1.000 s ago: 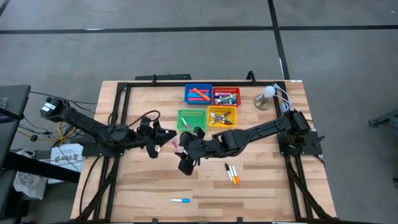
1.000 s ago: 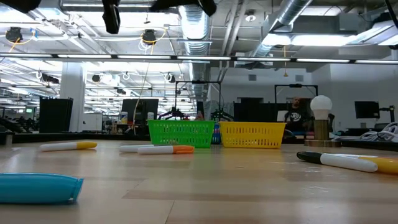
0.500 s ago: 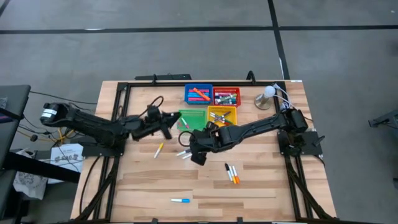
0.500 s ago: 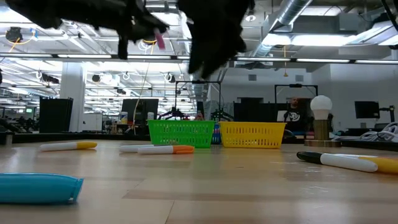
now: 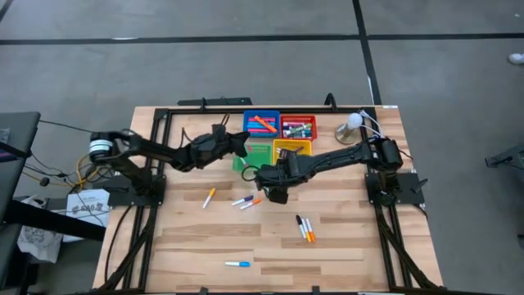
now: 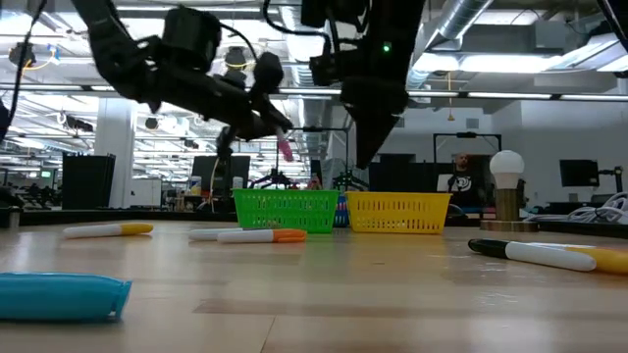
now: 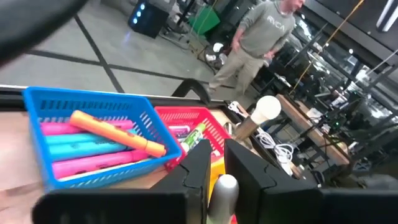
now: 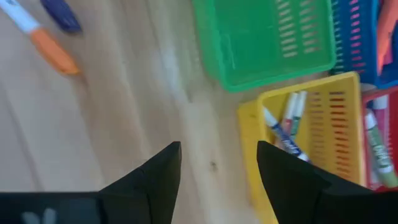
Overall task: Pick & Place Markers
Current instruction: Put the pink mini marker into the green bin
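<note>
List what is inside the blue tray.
The blue tray holds an orange marker lying across two pink markers and a light-blue one. Anything beneath them is covered. In the high view the left gripper overlaps the tray's near corner.

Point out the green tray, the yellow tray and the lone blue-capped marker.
green tray (image 6: pixel 286 210), low view, front wall.
yellow tray (image 6: pixel 397 212), low view, front wall.
blue-capped marker (image 5: pixel 237 264), high view, middle of its body.
</note>
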